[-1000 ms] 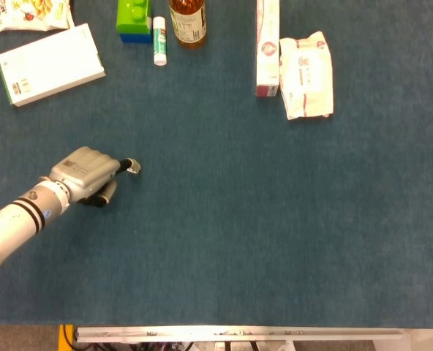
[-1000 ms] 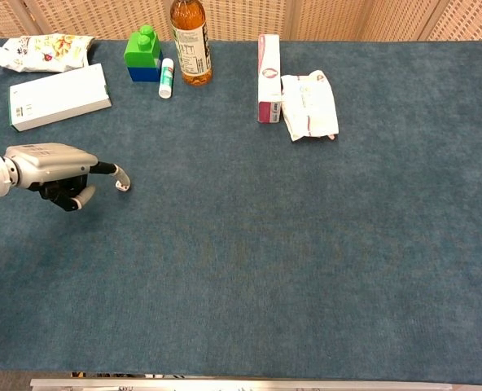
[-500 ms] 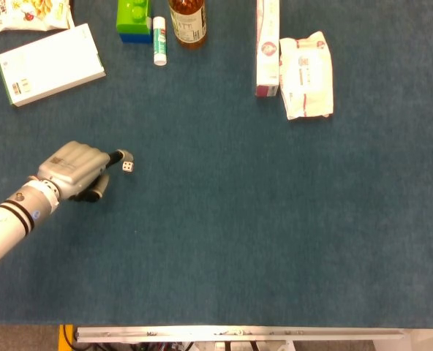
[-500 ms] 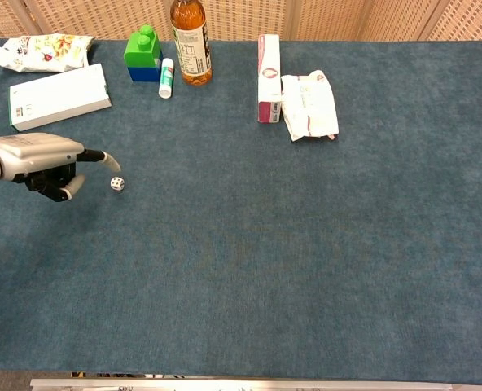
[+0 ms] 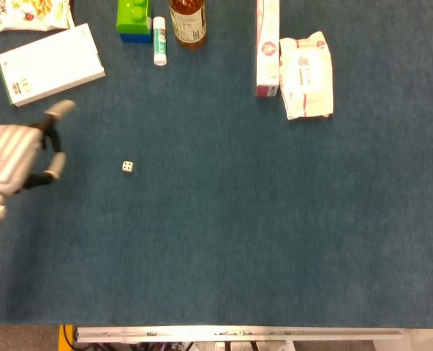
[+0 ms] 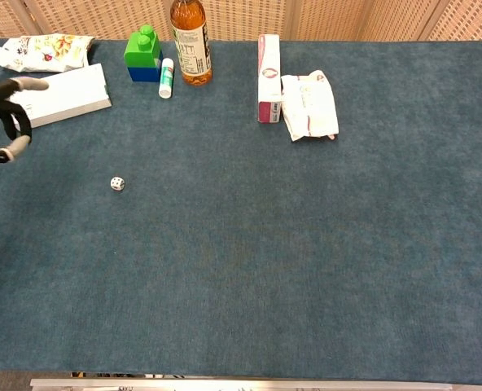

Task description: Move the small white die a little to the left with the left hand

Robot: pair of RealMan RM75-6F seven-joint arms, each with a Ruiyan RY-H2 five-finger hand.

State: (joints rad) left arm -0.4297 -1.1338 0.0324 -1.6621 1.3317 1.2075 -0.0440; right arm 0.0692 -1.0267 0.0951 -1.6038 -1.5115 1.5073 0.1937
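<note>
- Blue-teal carpet-like cloth covers the table (image 5: 275, 234), and on it we see the small white die (image 5: 128, 167) lying alone, pips showing, touching nothing.
- We find the left hand (image 5: 15, 157) at the left edge of the head view, well apart from the die; its fingers (image 5: 58, 110) are spread and it holds nothing. In the chest view only its fingertips (image 6: 29, 83) show at the left border.
- We see no right hand in either view.
- Along the far edge we note a white flat box (image 5: 50, 64) lying at an angle, its near corner close to the left hand's raised finger.
- Beyond the box, a snack bag (image 5: 26, 14) sits in the far left corner, partly cut off in the head view.
- A green and blue toy block (image 6: 143, 54) stands just beside a small white tube (image 6: 167, 77), which lies next to an amber bottle (image 6: 190, 41) standing upright.
- Further right, a tall pink and white carton (image 5: 267, 47) lies beside a white wrapped packet (image 5: 306, 75); the two appear to touch along their sides.
- A metal rail (image 5: 238, 334) runs along the table's near edge.
</note>
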